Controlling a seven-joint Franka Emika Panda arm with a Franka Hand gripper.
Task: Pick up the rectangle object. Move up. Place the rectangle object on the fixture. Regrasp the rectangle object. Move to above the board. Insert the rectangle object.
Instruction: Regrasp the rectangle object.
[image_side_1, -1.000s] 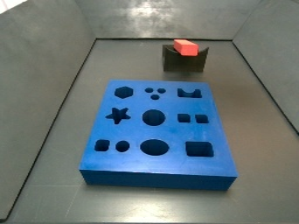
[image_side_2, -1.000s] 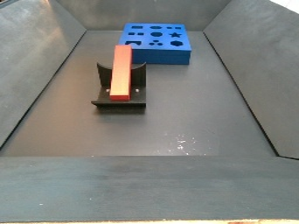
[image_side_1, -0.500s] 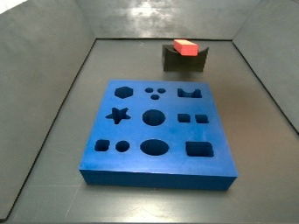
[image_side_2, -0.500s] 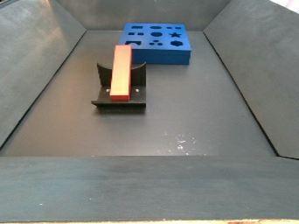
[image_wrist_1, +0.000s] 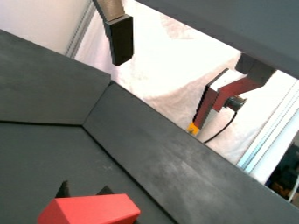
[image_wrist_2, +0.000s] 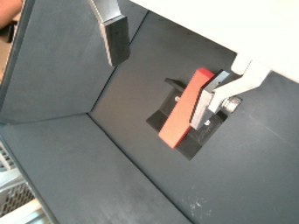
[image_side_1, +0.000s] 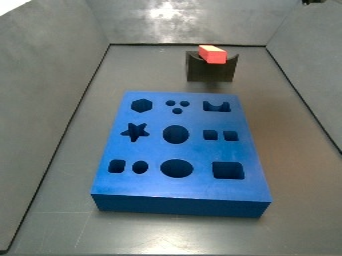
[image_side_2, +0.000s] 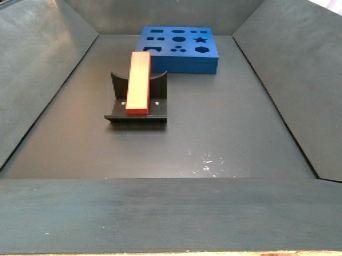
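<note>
The table (image_side_1: 54, 150) fills both side views, dark grey with raised walls; nothing on it has shifted against the frames from a second ago and half a second ago; same layout throughout.

The board (image_side_1: 179, 145), the big blue slab with cutouts, sits centre to lower centre in a side view and at upper centre (image_side_2: 179, 48) in a side view; all cutouts look empty, so insertion not done.

The fixture (image_side_1: 211, 68) is at upper right of centre in a side view, well apart from the board; in a side view it shows as a dark base at centre left (image_side_2: 138, 108); also visible in a wrist view (image_wrist_2: 184, 122).

The rectangle object (image_side_2: 138, 80) rests on the fixture, lying lengthwise along it, red-orange; its end shows as a small red cap (image_side_1: 210, 53) in a side view; in the wrist views it appears at lower left (image_wrist_1: 90, 210) and at centre (image_wrist_2: 184, 110).

The tool (image_wrist_2: 173, 59) shows only a bit at the top right edge of one side view, the rest apparently above the frame; in both wrist views its fingers (image_wrist_2: 115, 39) stand wide apart with nothing between them, well clear of the block; open and empty.

Judgement: the tool is turning after placing; pick, lift and place look complete; regrasp is the step in hand, needing the tool to descend onto the block.
</note>
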